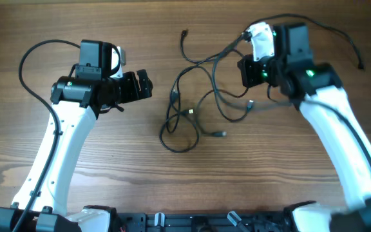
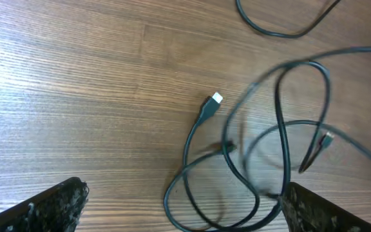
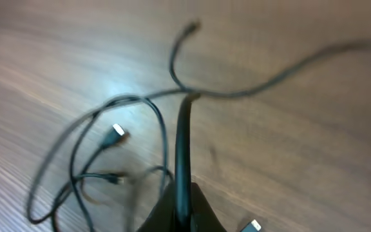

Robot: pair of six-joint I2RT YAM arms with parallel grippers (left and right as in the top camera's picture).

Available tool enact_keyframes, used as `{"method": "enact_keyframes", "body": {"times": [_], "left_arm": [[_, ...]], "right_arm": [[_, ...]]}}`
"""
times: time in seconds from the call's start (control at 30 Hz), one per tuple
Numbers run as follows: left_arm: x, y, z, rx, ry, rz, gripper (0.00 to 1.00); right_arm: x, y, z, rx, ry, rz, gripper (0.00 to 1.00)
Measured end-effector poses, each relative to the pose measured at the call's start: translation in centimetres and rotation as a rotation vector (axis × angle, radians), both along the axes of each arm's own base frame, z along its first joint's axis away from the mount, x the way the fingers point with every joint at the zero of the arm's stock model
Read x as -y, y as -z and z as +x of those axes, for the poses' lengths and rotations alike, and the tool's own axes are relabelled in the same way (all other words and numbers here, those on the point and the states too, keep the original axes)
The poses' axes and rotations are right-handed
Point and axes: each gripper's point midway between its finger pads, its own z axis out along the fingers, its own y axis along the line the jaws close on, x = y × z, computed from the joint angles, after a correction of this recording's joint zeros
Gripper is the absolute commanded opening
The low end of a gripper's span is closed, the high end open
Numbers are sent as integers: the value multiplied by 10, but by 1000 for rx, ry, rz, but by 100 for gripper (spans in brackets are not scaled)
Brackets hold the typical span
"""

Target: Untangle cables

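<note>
the cables (image 1: 192,109) are thin black cords in a loose knot at the centre of the overhead frame. their loops cross one another, and one strand trails off toward the upper right. small plug tips poke out of the heap. a silvery plug (image 2: 215,99) shows near the middle of the left wrist view, on a cord that curves down into the loops. everything lies on a wooden table (image 1: 76,161) with pale brown grain.

the right gripper (image 3: 182,200), at the bottom centre of its wrist view, has its fingers pressed together on one cord, which rises from them, blurred. the left gripper (image 2: 185,209) is spread wide and holds nothing. its dark fingers (image 2: 57,203) sit in the lower corners of its wrist view, with the lowest loops between them. in the overhead view it sits left of the tangle, apart from it.
</note>
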Motion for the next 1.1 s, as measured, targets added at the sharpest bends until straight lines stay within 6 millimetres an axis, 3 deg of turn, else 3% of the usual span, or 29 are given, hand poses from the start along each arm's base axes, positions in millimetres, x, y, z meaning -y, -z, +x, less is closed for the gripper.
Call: {"method": "enact_keyframes", "body": {"times": [0.03, 0.1, 0.27, 0.37, 0.5, 0.6, 0.73, 0.97, 1.1], "left_arm": [[1, -1, 1, 3, 3, -6, 100], [4, -3, 2, 11, 12, -24, 100], [12, -6, 3, 17, 31, -62, 100], [19, -8, 1, 14, 53, -104, 100], [29, -11, -3, 6, 86, -161, 100], [34, -13, -4, 9, 117, -181, 98], [38, -15, -6, 66, 256, -142, 88], [42, -16, -8, 192, 531, -27, 92], [44, -11, -23, 198, 683, 8, 94]], "right_arm": [[-7, -28, -15, 78, -13, -13, 4], [-18, -55, -32, 159, -37, -16, 4], [-41, -101, -64, 331, -120, -29, 4], [-56, -112, -79, 415, -193, -100, 4], [-72, -125, -84, 521, -244, -163, 4], [-70, -131, -80, 556, -228, -183, 4], [-70, -144, -73, 607, -194, -173, 4], [-70, -153, -70, 638, -171, -151, 4], [-71, -157, -69, 651, -163, -140, 4]]}}
